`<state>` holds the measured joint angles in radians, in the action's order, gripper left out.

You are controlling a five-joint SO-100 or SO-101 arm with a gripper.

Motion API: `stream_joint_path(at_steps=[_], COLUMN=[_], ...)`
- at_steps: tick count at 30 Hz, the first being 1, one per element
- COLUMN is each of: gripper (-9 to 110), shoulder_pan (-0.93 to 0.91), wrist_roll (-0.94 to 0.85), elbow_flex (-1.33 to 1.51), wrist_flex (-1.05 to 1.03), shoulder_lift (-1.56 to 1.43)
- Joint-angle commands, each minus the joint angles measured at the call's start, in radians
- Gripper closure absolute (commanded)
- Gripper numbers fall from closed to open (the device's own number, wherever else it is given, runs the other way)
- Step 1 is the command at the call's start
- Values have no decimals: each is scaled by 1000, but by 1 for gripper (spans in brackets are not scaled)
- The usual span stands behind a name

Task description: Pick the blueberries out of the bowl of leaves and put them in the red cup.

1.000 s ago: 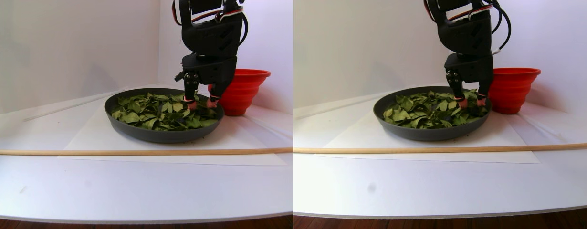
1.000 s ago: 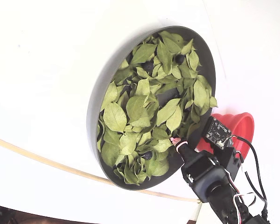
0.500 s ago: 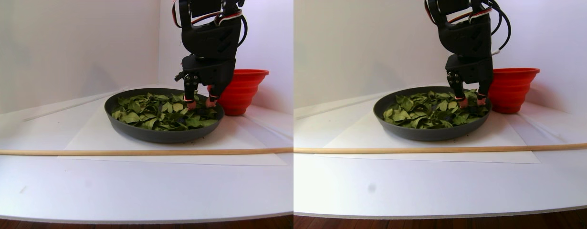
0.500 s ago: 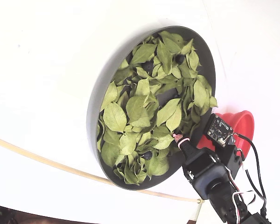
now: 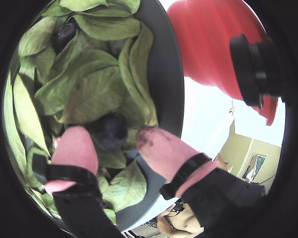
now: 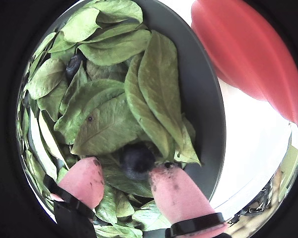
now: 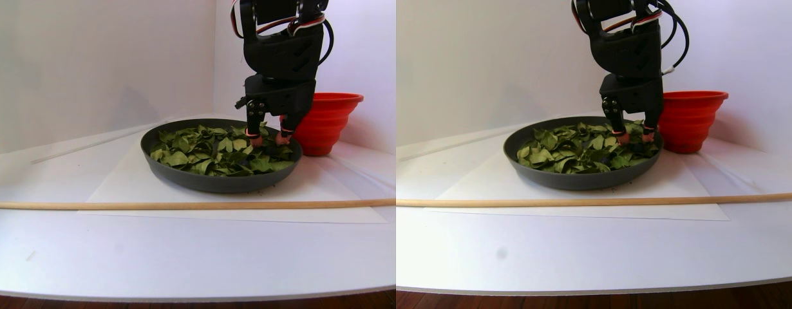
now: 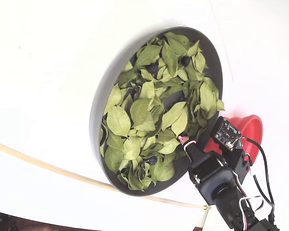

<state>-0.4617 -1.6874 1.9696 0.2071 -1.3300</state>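
Blueberry [image 6: 136, 161] between gripper [image 6: 124, 181] fingers, jaws narrow, not clamped | step: grasping in bowl [image 6: 208, 114] | next: close, lift to red cup [image 6: 248, 54] at right

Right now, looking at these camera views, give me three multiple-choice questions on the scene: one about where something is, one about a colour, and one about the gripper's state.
1. In the stereo pair view, where does the red cup stand relative to the bowl?
A. Inside it
B. Behind it to the right
C. In front of it to the left

2. What colour are the pads on the gripper's fingertips?
A. Pink
B. Yellow
C. Blue

3. How does the gripper stand at the blueberry?
A. Shut on it, lifted over the cup
B. Open, tips either side of it among the leaves
C. Open, far outside the bowl

Answers: 1 B, the cup stands outside the bowl's far right rim. 2 A, both wrist views show pink pads. 3 B, the berry lies in the gap between the parted tips.
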Motion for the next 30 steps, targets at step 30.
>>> stream_joint_path(at_steps=[30], gripper=[83], shoulder_pan=[-26], wrist_roll=[17], elbow_flex=[61], wrist_flex=[-29], shoulder_lift=[-195])
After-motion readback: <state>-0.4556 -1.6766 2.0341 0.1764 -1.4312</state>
